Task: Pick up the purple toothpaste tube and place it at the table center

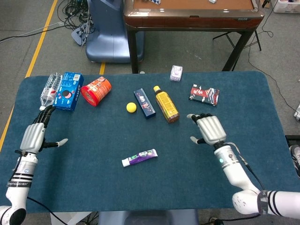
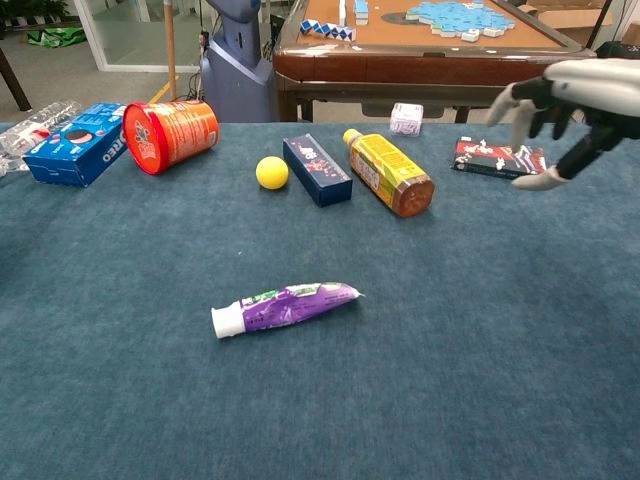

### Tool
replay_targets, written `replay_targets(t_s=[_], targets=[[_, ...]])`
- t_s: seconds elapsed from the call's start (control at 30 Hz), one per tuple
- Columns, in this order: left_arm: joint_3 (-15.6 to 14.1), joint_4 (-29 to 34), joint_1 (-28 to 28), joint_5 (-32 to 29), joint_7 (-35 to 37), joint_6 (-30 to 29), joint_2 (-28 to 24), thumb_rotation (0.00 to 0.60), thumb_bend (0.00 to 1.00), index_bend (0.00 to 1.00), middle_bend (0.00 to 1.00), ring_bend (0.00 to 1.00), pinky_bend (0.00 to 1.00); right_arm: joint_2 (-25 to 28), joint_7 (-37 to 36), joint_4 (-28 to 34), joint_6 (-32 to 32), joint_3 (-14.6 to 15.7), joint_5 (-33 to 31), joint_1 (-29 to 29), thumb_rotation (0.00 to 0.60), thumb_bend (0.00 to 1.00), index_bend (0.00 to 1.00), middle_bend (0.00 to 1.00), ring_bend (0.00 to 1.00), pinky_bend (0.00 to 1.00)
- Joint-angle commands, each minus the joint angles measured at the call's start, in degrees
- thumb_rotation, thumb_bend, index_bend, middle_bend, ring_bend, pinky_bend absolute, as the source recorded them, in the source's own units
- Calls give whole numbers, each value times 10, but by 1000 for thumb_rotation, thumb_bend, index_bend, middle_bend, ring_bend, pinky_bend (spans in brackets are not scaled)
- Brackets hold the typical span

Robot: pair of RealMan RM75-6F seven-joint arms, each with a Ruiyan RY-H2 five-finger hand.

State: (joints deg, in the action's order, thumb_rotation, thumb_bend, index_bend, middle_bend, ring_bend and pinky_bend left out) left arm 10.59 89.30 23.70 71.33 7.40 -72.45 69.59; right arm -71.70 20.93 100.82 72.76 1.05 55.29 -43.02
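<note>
The purple toothpaste tube (image 1: 139, 157) (image 2: 283, 306) lies flat on the blue table, white cap to the left, with nothing touching it. My right hand (image 1: 209, 130) (image 2: 562, 108) hovers well to the right of it, fingers spread and empty. At the table's left edge my left hand (image 1: 35, 134) is raised with its fingers apart, holding nothing; the chest view does not show it.
Behind the tube sit a yellow ball (image 1: 131, 107), a dark blue box (image 1: 144, 103) and an amber bottle (image 1: 166, 104) lying down. A red tub (image 1: 96, 91), blue cookie box (image 1: 68, 91) and water bottle (image 1: 49, 90) are at the back left; a dark packet (image 1: 204, 94) at back right.
</note>
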Motion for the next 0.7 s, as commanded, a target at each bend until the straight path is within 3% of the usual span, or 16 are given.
replay_targets(t_s=[0.03, 0.37, 0.7], targets=[[-17, -8, -21, 14, -44, -27, -7, 600, 103, 0, 0, 13, 136, 22, -24, 5, 51, 17, 27, 57, 600, 263, 280, 403, 309, 326], [-49, 40, -76, 35, -122, -92, -24, 600, 103, 0, 0, 13, 136, 47, -31, 16, 162, 30, 86, 172, 600, 264, 303, 423, 315, 326], [-70, 73, -116, 71, -181, -148, -14, 600, 103, 0, 0, 13, 136, 60, -29, 36, 198, 33, 105, 251, 600, 264, 330, 435, 317, 326]])
